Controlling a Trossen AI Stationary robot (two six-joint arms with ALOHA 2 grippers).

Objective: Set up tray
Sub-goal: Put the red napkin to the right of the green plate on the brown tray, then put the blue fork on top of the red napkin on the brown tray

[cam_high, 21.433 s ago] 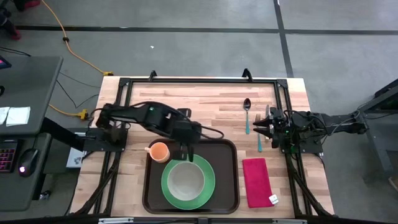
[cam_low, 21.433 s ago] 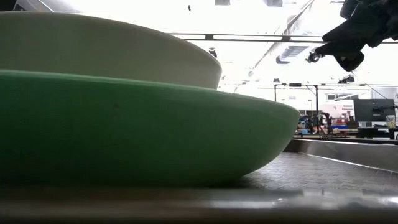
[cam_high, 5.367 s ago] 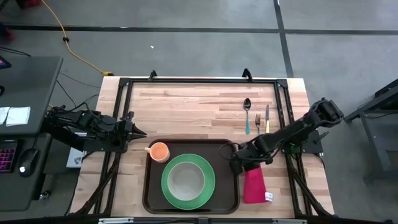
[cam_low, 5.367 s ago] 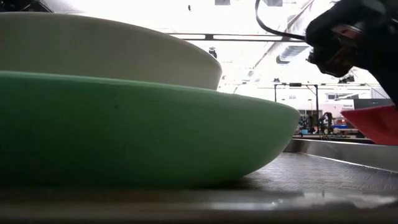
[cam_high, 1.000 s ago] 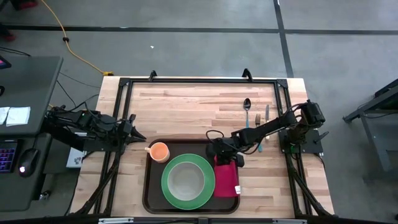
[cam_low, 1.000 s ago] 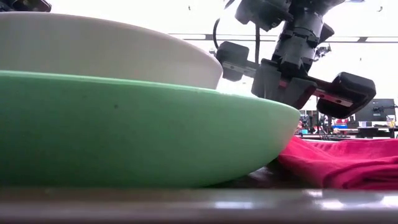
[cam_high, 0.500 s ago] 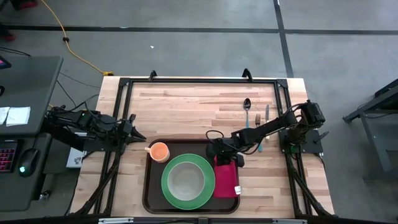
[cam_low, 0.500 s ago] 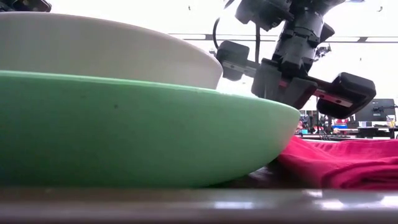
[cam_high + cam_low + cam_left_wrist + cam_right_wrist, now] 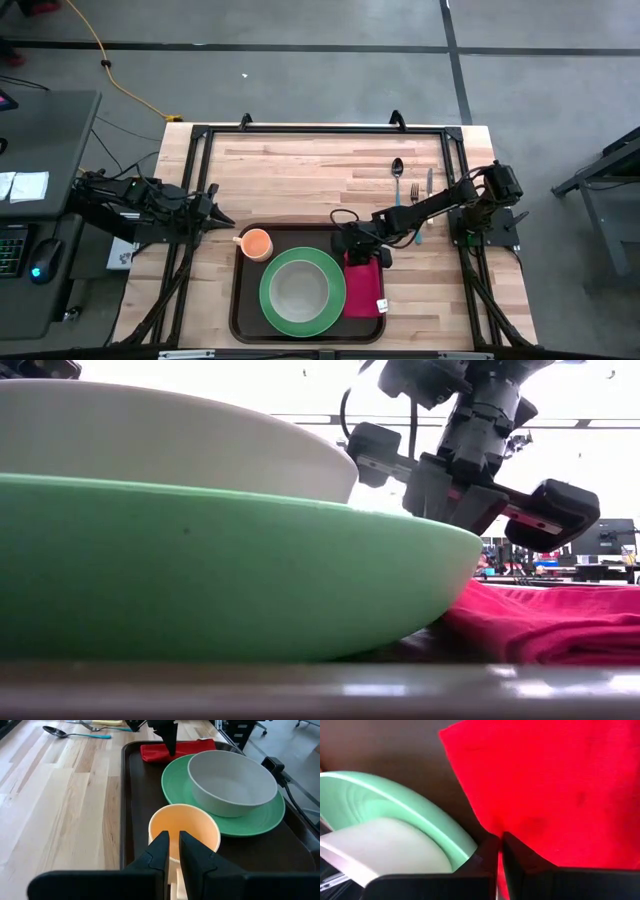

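Lying widthwise across table: tray (image 9: 243,300)

No text, label, brand or number can be read anywhere in these views

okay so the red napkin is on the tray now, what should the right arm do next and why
Probably open the right gripper and lift away: its fingers are shut on the red napkin, which already lies flat in the tray beside the green plate.
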